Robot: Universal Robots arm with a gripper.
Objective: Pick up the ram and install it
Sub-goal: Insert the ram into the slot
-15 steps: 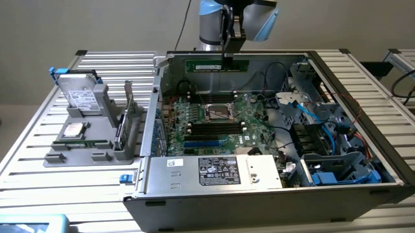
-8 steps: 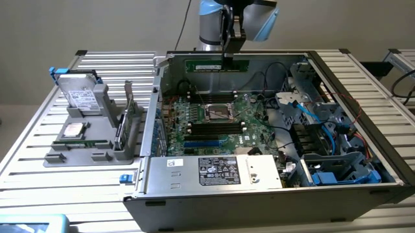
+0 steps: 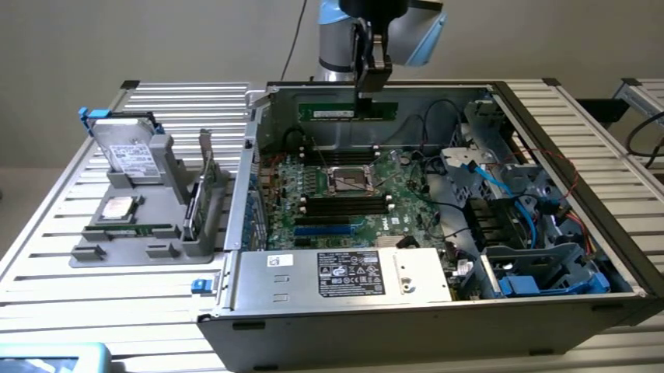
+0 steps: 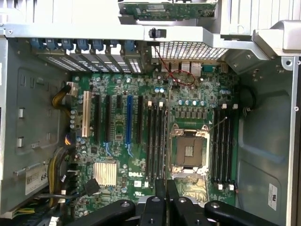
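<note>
While the gripper (image 3: 365, 99) pinches the ram (image 3: 330, 112) over the open case (image 3: 311, 334), cables (image 3: 480, 180) crowd the motherboard (image 3: 389, 175) toward the exterior view's right, and the fingers (image 3: 361, 84) cover the ram just right of its middle.

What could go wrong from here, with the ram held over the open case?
1. The claw pinches the ram at one spot on its top edge, so pressing down could tilt the stick.
2. The open CPU socket lies right beside the memory slots; a small sideways error could land the stick on it.
3. Loose black cables hang near the ram's end at the exterior view's right and might snag.
</note>
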